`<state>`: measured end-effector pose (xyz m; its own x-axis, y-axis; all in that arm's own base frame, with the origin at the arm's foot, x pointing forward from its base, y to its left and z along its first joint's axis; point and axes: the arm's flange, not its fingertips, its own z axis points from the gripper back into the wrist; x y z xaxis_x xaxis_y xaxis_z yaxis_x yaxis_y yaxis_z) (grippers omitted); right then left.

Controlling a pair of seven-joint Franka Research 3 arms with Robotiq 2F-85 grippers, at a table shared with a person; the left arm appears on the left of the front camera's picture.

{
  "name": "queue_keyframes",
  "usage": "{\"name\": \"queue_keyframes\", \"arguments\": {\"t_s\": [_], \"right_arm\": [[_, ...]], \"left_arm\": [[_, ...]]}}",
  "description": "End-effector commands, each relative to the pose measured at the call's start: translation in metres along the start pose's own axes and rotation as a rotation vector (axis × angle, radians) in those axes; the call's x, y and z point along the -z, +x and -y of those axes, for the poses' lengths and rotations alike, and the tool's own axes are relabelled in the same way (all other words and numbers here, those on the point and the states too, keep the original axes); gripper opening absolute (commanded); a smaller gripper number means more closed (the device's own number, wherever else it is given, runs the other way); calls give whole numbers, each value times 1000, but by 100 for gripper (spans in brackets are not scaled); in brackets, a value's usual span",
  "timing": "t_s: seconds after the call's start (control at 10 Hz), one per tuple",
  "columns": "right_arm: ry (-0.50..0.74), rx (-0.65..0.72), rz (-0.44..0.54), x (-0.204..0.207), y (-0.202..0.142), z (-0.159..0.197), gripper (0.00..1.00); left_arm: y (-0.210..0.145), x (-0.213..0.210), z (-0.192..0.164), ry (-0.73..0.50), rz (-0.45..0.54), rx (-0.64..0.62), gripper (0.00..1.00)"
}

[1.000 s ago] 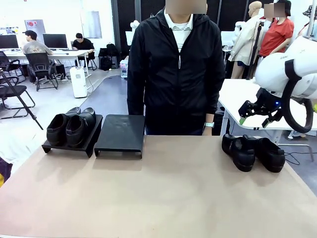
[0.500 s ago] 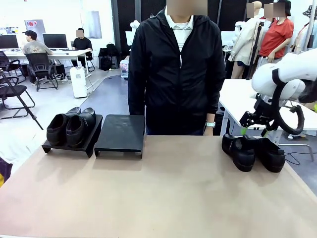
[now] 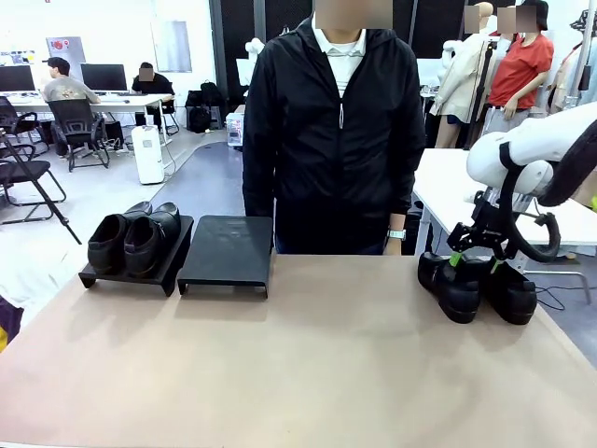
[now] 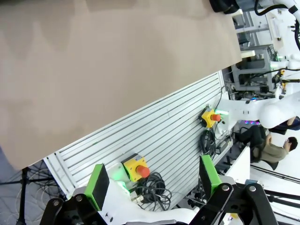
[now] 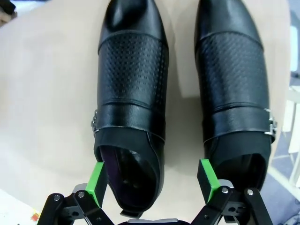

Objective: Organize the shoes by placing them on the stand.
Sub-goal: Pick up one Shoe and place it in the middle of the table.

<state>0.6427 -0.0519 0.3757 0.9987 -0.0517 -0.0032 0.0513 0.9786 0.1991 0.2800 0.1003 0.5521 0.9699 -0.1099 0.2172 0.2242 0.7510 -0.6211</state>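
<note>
As the table (image 3: pixel 308 373) is the largest item, I log it first: tan top, running from my near edge to the far edge. A person (image 3: pixel 331 140) in a black jacket stands at the middle of that far edge.

Right arm (image 3: pixel 541 154): white, comes in above the far right corner and bends down toward the top.

Stands: two black ones side by side near the far left corner. The empty stand (image 3: pixel 227 252) is the inner one. The loaded stand (image 3: pixel 174 271) is just beside it, nearer the left edge.

Shoes, all black glossy dress shoes:
- The stand pair (image 3: pixel 133 241) sits on the loaded stand, heels toward me.
- The loose pair (image 3: pixel 480 287) lies on the bare top near the far right corner, side by side, on no stand.

Right gripper (image 3: pixel 474 263): jaws wide, holding nothing, low over the heel end of the loose pair. In my right wrist view its green pads (image 5: pixel 97 185) flank the heel opening of one perforated, buckled shoe (image 5: pixel 131 93). I cannot tell whether they touch it.

Left gripper (image 4: pixel 153 180): jaws wide, nothing between them. It hangs out past the table's edge, above a ribbed aluminium panel (image 4: pixel 154 126) carrying a yellow emergency-stop box (image 4: pixel 137 168).
</note>
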Motion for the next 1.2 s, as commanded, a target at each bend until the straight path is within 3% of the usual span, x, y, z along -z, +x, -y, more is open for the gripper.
{"name": "queue_keyframes", "arguments": {"t_s": [0.0,0.4,0.6,1.1], "right_arm": [[14,-8,-38,-2,5,-3,100],[35,-14,-31,11,7,-8,100],[14,2,-41,16,6,-7,0],[9,-10,-52,19,5,-8,0]], "left_arm": [[0,-3,-1,-21,2,19,100],[0,-3,-1,-21,2,19,100],[0,-3,-1,-21,2,19,100],[0,-3,-1,-21,2,19,100]]}}
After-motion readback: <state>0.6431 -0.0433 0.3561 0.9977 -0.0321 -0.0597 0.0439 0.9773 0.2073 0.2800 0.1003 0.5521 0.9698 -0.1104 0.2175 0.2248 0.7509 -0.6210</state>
